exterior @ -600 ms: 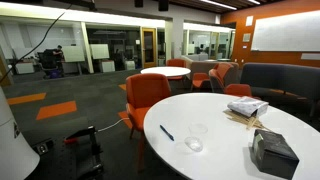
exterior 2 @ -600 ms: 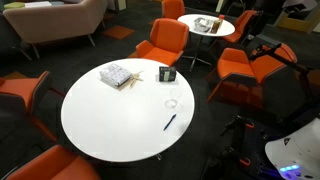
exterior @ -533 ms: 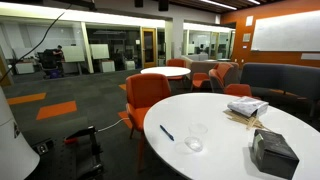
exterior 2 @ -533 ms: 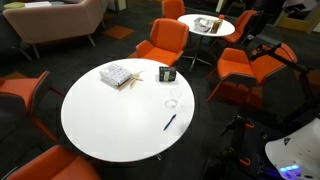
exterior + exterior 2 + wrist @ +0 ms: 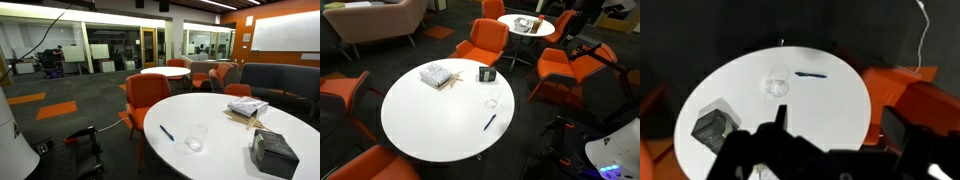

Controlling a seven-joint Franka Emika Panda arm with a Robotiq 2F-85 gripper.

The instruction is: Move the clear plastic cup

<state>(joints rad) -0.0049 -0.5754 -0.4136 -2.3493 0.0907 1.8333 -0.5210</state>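
The clear plastic cup [image 5: 195, 141] stands on the round white table [image 5: 215, 160], a faint round outline with glints. It shows in both exterior views [image 5: 492, 103] and in the wrist view [image 5: 777, 85]. A thin blue pen [image 5: 166, 132] lies beside it, also seen in an exterior view [image 5: 490, 122] and in the wrist view [image 5: 811, 74]. My gripper [image 5: 835, 118] shows in the wrist view, high above the table. Its fingers are spread wide and empty, well apart from the cup.
A dark box [image 5: 272, 152] [image 5: 487, 74] [image 5: 712, 128] and a stack of papers [image 5: 247, 107] [image 5: 437, 74] sit on the table. Orange chairs [image 5: 483, 41] ring it. A second small round table [image 5: 532, 26] stands further off.
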